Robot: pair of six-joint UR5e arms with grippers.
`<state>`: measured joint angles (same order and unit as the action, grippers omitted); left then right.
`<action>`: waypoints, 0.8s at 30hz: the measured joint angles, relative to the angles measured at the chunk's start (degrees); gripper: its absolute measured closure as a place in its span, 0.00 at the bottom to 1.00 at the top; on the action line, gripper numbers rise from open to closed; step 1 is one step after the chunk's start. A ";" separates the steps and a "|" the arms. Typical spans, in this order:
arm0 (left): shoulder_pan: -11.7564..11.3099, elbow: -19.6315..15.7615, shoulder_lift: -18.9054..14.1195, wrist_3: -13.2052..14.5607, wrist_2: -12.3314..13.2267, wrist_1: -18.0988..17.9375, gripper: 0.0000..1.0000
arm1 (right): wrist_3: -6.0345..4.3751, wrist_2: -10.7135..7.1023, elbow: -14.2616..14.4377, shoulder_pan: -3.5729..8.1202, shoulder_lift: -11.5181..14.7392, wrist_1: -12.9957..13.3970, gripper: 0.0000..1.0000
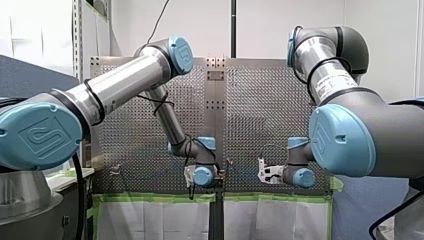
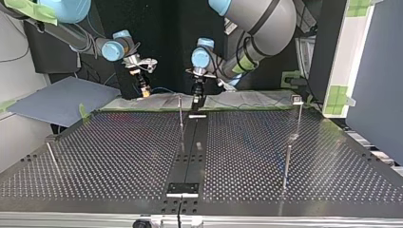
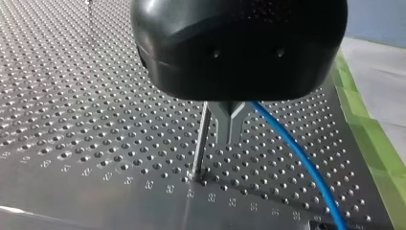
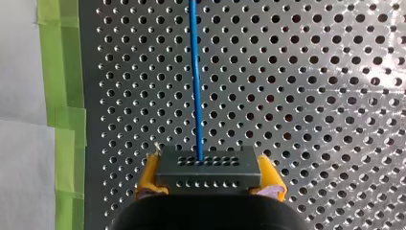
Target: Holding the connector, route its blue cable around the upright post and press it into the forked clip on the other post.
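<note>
My right gripper [image 4: 208, 181] is shut on the black connector [image 4: 208, 167], with yellow pads [image 4: 148, 179] on both its sides. The blue cable [image 4: 195, 72] runs straight ahead out of the connector over the perforated table. My left gripper [image 3: 230, 136] has its metal fingers empty beside the blue cable [image 3: 297, 153], which trails away to one side. A thin upright post [image 3: 201, 143] stands right beside those fingers. In the top view my left gripper [image 2: 196, 102] hangs by this post [image 2: 180, 114] and my right gripper [image 2: 143, 90] is further left. The post with the forked clip [image 2: 297, 107] stands far right.
Green tape [image 4: 67, 96] and a white sheet line the table's edge near both grippers. Another post [image 2: 287, 164] stands at the top view's right and a short one [image 2: 52, 154] at its left. A black strip [image 2: 190, 152] runs down the table's middle.
</note>
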<state>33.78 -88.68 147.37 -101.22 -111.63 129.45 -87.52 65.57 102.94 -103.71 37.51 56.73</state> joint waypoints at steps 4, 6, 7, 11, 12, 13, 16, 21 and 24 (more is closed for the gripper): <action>-0.35 -0.02 0.02 0.31 0.03 0.34 1.00 | 0.16 0.00 -0.02 0.03 0.00 -0.11 1.00; -0.40 -0.02 0.03 0.77 0.00 0.61 1.00 | 0.25 0.00 -0.01 0.02 0.00 -0.24 1.00; -0.42 -0.05 0.03 1.16 -0.04 0.83 1.00 | 0.33 0.00 -0.01 -0.01 -0.01 -0.32 1.00; -0.25 -0.40 0.03 2.76 -0.17 1.77 1.00 | 1.44 0.05 0.02 -0.23 -0.01 -1.18 1.00; -0.19 -0.54 0.03 3.16 -0.19 2.01 1.00 | 1.81 0.08 0.02 -0.25 -0.01 -1.49 1.00; -0.12 -0.75 0.03 3.69 -0.23 2.32 1.00 | 2.20 0.13 0.02 -0.28 -0.01 -1.83 1.00; 0.02 -1.27 -0.01 4.53 -0.30 3.12 1.00 | 3.67 0.34 0.03 -0.30 -0.01 -3.02 1.00; 0.06 -1.66 -0.04 5.25 -0.39 4.34 1.00 | 6.36 1.12 0.00 -0.09 0.03 -5.25 1.00; 0.07 -1.70 -0.10 6.02 -0.77 5.00 1.00 | 7.88 1.42 0.01 0.15 0.10 -5.93 1.00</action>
<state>33.85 -90.38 147.27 -95.20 -112.40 134.45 -79.64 66.99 102.96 -103.56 37.61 50.80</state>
